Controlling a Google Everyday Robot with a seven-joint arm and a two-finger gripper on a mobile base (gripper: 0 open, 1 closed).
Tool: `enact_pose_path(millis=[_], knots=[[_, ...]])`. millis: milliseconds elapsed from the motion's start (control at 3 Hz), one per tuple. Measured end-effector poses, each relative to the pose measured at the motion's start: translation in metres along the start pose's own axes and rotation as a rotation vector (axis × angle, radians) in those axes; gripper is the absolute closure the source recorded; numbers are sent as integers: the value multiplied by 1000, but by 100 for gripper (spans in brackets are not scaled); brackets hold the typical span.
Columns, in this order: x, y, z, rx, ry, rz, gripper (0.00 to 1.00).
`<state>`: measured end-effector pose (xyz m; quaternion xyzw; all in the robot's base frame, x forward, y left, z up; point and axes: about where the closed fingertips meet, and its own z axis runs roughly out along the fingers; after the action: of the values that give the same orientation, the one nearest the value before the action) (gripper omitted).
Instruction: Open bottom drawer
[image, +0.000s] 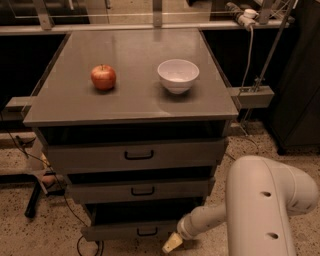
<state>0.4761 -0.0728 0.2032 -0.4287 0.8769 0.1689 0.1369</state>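
Note:
The bottom drawer is the narrowest grey drawer, lowest on the cabinet, with a small black loop handle. Its front stands a little forward of the cabinet body, with a dark gap above it. My gripper is at the end of the white arm, low by the floor, just right of the handle and below the drawer's right end. It holds nothing that I can see.
The mid-width drawer and the widest drawer sit above. A red apple and a white bowl stand on the grey cabinet top. My white arm's elbow fills the lower right. Cables lie on the floor at left.

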Motion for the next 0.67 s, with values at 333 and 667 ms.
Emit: enact_pose_path(millis=[333, 667], knots=[[37, 25, -18, -23, 11, 65, 0], [32, 23, -17, -15, 7, 53, 0]])
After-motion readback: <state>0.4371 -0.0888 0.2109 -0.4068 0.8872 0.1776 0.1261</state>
